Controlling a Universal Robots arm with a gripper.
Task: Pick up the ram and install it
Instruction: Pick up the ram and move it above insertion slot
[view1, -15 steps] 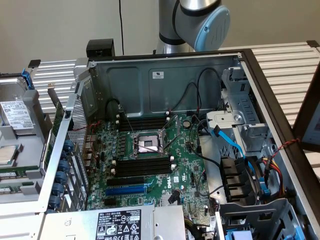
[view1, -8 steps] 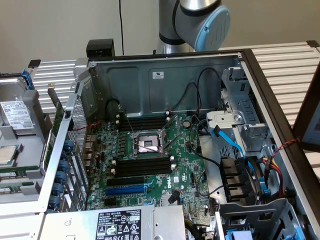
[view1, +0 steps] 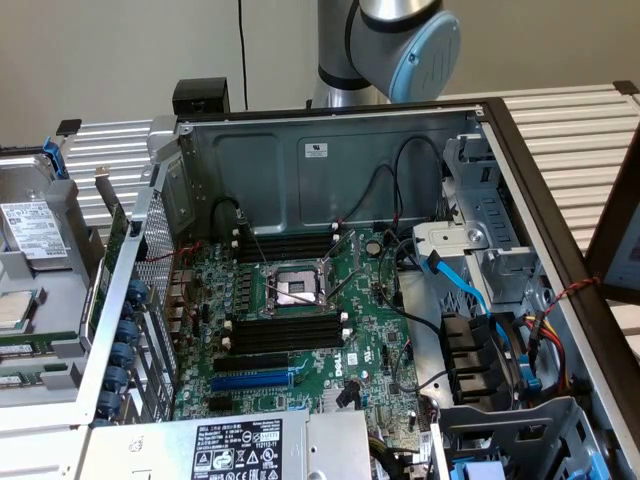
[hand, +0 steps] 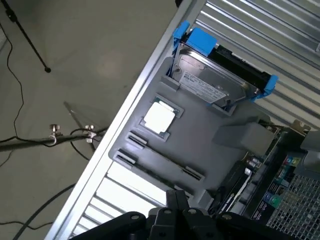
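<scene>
Pickup stage: the black gripper (hand: 176, 212), whose grip I cannot tell, hovers over the grey plastic tray (hand: 210, 150) where the thin green ram stick (view1: 35, 347) apparently lies, calling for lengthwise alignment.

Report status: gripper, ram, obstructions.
Gripper over gray tray. Ram seemingly lying in tray, not installed. Black memory slots empty, unobstructed.
</scene>
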